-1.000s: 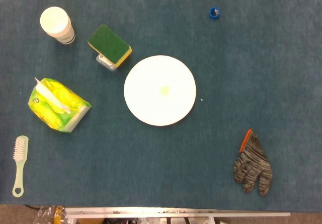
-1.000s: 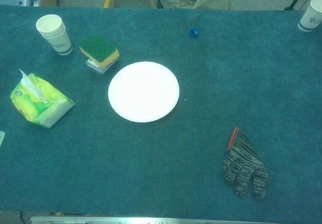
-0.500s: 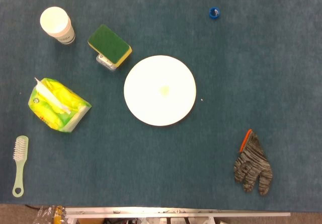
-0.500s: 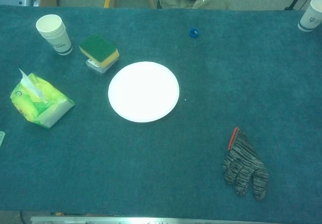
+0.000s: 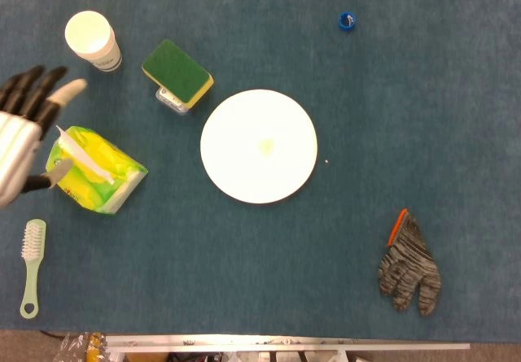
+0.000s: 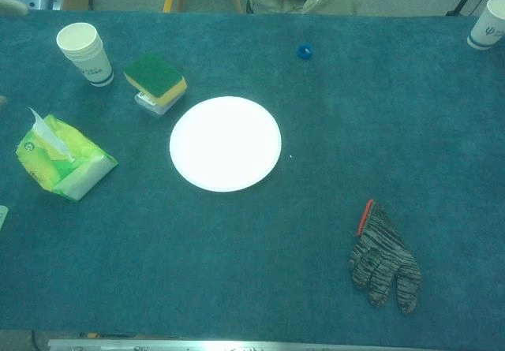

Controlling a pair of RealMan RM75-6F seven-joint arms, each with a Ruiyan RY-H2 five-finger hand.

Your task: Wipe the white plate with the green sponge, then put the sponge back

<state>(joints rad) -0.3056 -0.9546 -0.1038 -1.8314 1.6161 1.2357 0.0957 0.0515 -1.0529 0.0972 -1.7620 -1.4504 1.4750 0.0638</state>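
The white plate (image 5: 259, 146) (image 6: 226, 142) lies flat near the middle of the blue cloth, with a faint yellowish spot at its centre. The green sponge (image 5: 177, 71) (image 6: 155, 76), green on top and yellow below, sits on a small clear holder left of and behind the plate. My left hand (image 5: 24, 130) shows at the left edge in the head view, fingers spread and holding nothing, over the left end of the tissue pack and well left of the sponge. The chest view shows only a fingertip at its left edge. My right hand is out of both views.
A paper cup (image 5: 92, 41) (image 6: 84, 54) stands left of the sponge. A yellow-green tissue pack (image 5: 94, 171) (image 6: 60, 162) lies at the left, a small brush (image 5: 31, 267) near the front left. A striped work glove (image 5: 409, 266) (image 6: 384, 258) lies front right. A blue bottle cap (image 5: 347, 21) sits far back.
My left hand has come into the head view from the left edge, fingers spread. Nothing on the table has moved.
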